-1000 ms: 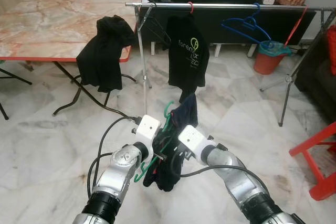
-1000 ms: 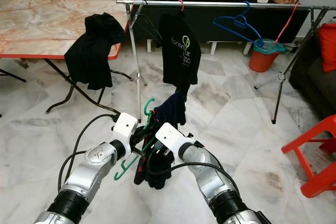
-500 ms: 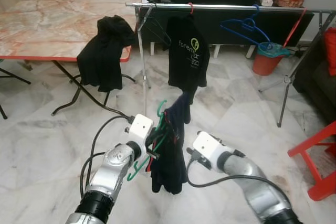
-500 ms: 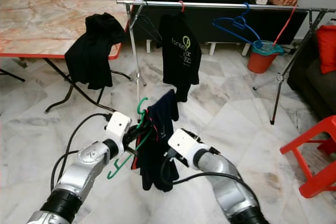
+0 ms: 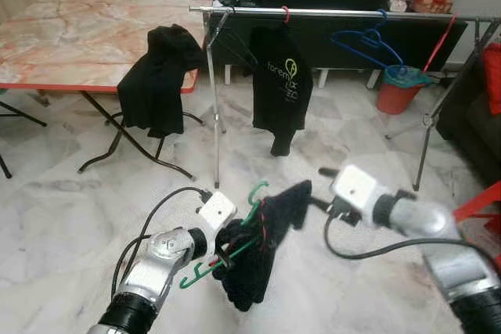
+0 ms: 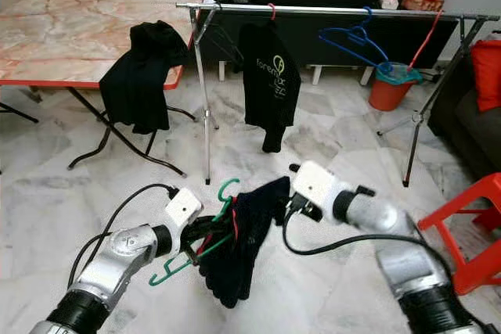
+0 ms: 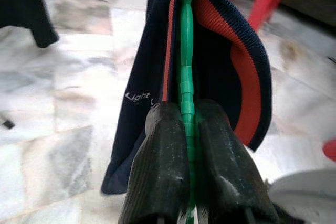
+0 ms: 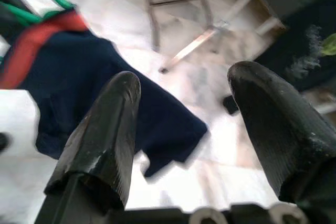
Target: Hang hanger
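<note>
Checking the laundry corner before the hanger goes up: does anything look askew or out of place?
Yes. A black garment is slung over the table edge rather than hung on the rail. The navy shirt sits bunched and lopsided on the green hanger held by the left gripper.

green plastic hanger point(image 7: 186, 85) | navy garment with red collar trim and white lettering point(image 7: 231, 72) | black T-shirt with pale green logo point(image 5: 282, 87) | blue wire hanger point(image 5: 365, 39) | pink-veined marble tabletop, red edge point(image 5: 70, 37) | red plastic stool point(image 6: 470, 228)
</note>
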Motion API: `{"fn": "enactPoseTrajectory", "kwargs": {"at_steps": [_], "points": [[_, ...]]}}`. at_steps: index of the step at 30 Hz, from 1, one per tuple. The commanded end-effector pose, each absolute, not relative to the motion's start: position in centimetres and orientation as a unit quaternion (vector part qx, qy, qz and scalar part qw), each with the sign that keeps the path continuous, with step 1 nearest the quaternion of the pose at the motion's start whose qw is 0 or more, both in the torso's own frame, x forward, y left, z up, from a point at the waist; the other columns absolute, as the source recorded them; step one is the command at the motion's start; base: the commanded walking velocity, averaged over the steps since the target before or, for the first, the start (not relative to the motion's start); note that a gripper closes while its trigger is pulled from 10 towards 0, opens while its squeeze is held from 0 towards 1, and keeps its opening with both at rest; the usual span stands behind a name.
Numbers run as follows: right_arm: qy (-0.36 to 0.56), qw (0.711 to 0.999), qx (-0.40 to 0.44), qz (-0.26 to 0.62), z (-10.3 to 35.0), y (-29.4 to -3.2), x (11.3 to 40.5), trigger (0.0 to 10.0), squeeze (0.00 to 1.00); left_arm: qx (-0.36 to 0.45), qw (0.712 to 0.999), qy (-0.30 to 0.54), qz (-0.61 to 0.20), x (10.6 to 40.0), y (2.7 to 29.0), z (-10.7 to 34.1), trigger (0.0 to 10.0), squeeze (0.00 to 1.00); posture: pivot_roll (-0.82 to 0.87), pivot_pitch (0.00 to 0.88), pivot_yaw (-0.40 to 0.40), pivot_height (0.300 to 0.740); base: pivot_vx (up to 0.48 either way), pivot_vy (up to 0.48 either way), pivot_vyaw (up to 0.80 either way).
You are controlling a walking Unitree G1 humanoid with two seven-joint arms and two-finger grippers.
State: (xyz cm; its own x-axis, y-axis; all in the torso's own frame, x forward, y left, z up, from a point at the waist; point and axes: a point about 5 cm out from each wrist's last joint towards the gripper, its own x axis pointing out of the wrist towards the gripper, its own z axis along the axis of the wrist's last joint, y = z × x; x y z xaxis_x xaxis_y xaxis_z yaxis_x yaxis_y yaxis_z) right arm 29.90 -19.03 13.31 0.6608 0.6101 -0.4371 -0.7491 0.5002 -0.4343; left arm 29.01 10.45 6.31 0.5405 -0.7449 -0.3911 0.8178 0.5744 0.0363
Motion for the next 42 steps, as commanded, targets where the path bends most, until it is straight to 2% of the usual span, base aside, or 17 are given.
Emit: {"fn": "enactPoseTrajectory", "kwargs": {"at_steps": [1,7,12,17,21,26,42], "points": [[0.13,0.833,-0.297,0.448,12.8,-19.3,29.6,10.0,0.0,0.112,0.843,0.142,-0.506,28.5,9.4,7.6,10.0,0.0,-0.12,0.0,-0.037,0.74,0.0,0.0,0.0],[0.174,0.791,-0.26,0.526,12.1,-20.0,28.7,10.0,0.0,0.122,0.805,0.153,-0.56,27.9,9.5,7.8,10.0,0.0,-0.11,0.0,-0.033,0.74,0.0,0.0,0.0],[0.205,0.763,-0.267,0.551,11.3,-20.9,28.3,10.0,0.0,0.124,0.78,0.156,-0.593,27.6,9.6,8.3,10.0,0.0,-0.11,0.0,-0.03,0.74,0.0,0.0,0.0],[0.231,0.748,-0.259,0.565,10.6,-21.6,28.0,10.0,0.0,0.123,0.761,0.166,-0.615,27.3,9.8,8.5,10.0,0.0,-0.11,0.0,-0.027,0.74,0.0,0.0,0.0],[0.236,0.746,-0.258,0.567,10.5,-22.0,28.0,10.0,0.0,0.124,0.757,0.168,-0.619,27.3,9.9,8.6,10.0,0.0,-0.11,0.0,-0.026,0.74,0.0,0.0,0.0],[0.25,0.748,-0.271,0.552,10.0,-23.0,28.3,10.0,0.0,0.117,0.738,0.172,-0.642,26.8,9.8,9.0,10.0,0.0,-0.11,0.0,-0.025,0.74,0.0,0.0,0.0],[0.242,0.738,-0.181,0.604,8.9,-21.6,28.2,10.0,0.0,0.12,0.717,0.181,-0.662,26.5,9.7,9.4,10.0,0.0,-0.1,0.0,-0.031,0.74,0.0,0.0,0.0]]}}
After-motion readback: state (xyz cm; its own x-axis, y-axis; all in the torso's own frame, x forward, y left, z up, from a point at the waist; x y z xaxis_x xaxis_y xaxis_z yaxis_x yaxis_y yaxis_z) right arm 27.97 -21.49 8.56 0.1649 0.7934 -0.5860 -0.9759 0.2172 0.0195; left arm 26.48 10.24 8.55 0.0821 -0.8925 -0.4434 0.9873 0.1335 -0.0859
